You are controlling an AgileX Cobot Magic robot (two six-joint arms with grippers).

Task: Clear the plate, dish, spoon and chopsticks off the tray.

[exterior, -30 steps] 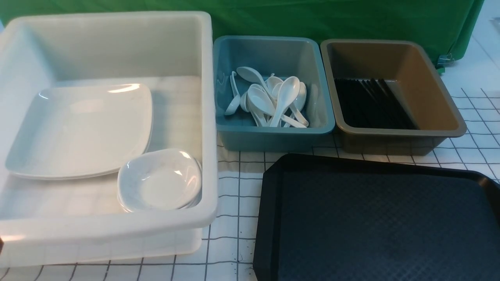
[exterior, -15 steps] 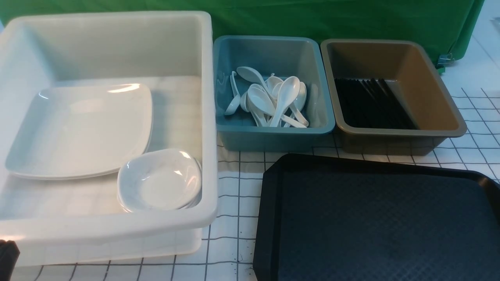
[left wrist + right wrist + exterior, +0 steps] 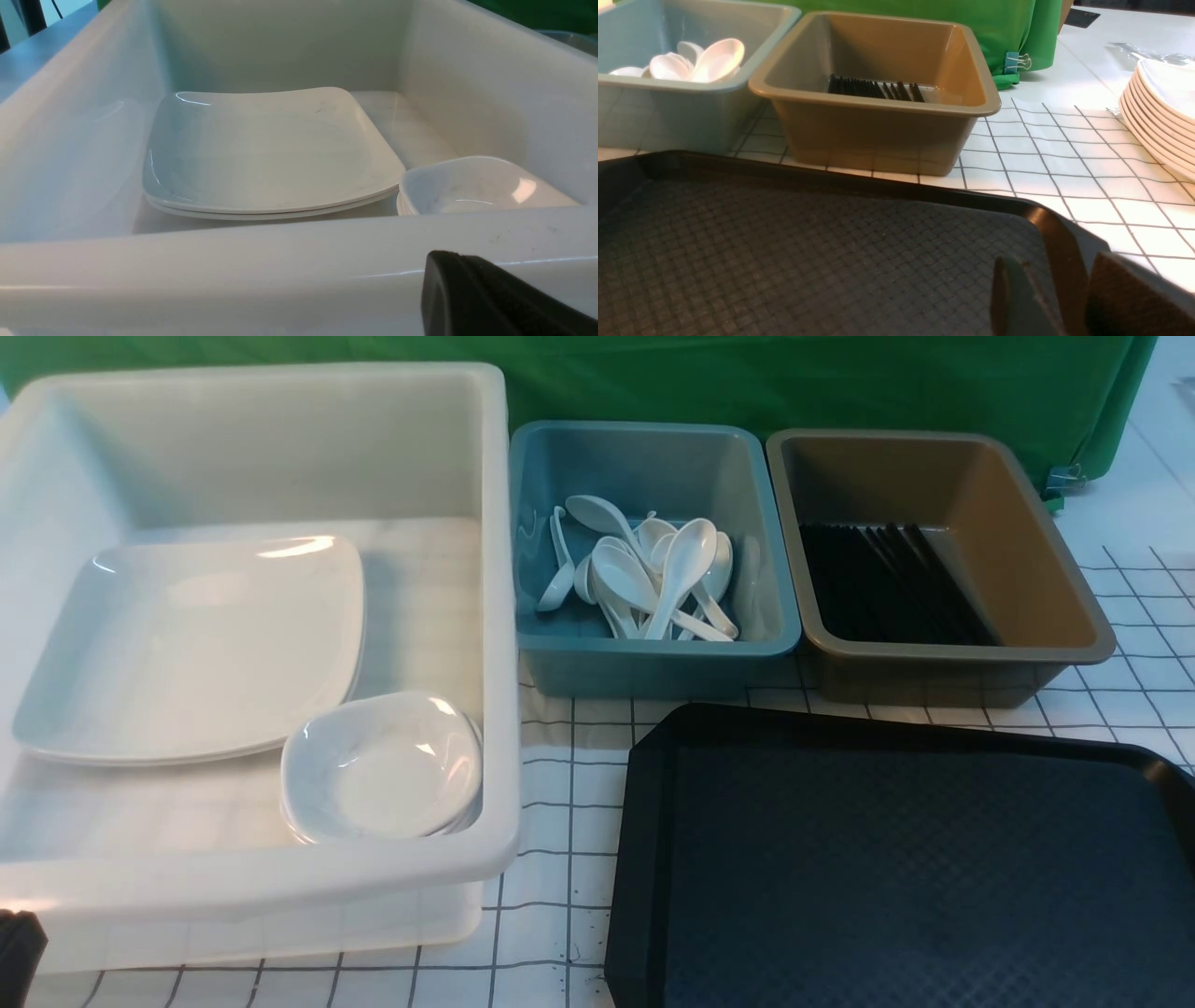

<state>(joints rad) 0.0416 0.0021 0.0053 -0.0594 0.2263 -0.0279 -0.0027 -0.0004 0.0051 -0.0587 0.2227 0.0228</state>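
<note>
White gridded cloth (image 3: 560,859) covers the table, with a green curtain (image 3: 747,383) hanging behind it. From the front, a big white tub (image 3: 280,887) sits on the left and holds the plate (image 3: 187,644) on a short stack, with a small dish (image 3: 383,770) stacked just beside its near right corner. Right of the tub, a blue bin (image 3: 653,667) holds a heap of white spoons, the spoon (image 3: 686,569) lying on top, and a brown bin (image 3: 952,672) further right holds the chopsticks (image 3: 887,583). Nearer, on the right, the tray (image 3: 644,859) lies bare. A dark edge of the left gripper (image 3: 17,943) shows at the near left corner. Its wrist camera looks over the tub's near wall (image 3: 210,275) at the plate (image 3: 261,149) and dish (image 3: 472,189); only one dark finger (image 3: 486,298) shows, and the jaws are closed with nothing between them. At the other wrist, the right gripper (image 3: 1059,298) hovers over the tray's (image 3: 784,252) near right corner, fingers parted and holding nothing; a pile of plates (image 3: 1162,116) stands far right on the cloth.
</note>
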